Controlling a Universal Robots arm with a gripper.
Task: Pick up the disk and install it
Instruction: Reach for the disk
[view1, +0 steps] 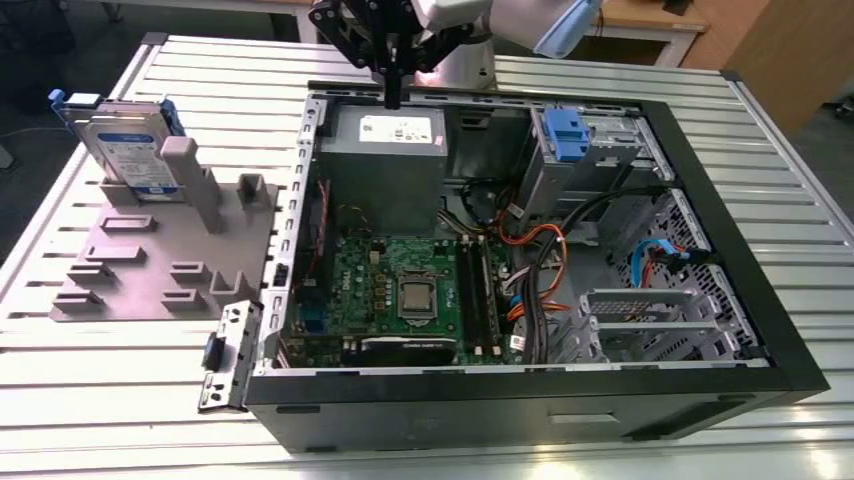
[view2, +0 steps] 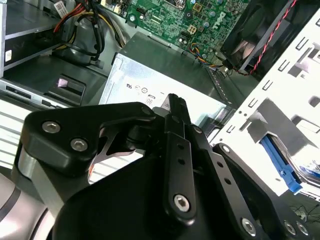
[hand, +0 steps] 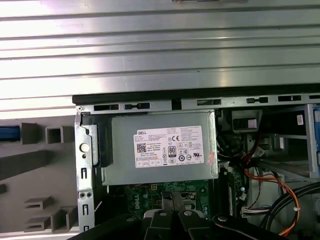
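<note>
The disk is a silver-grey hard drive with a white and blue label and a blue bracket. It stands upright in a grey slotted holder on the exterior view's left, outside the computer case. My gripper hangs over the back edge of the open case, well to the right of the disk in that view. Its fingers are shut with nothing between them. The black fingertips point down at the grey power supply box in both wrist views: gripper, gripper.
The open black computer case lies on a ribbed metal table. Inside are the grey power supply box with a white sticker, a green motherboard, bundled cables and a drive bay with a blue plastic tab.
</note>
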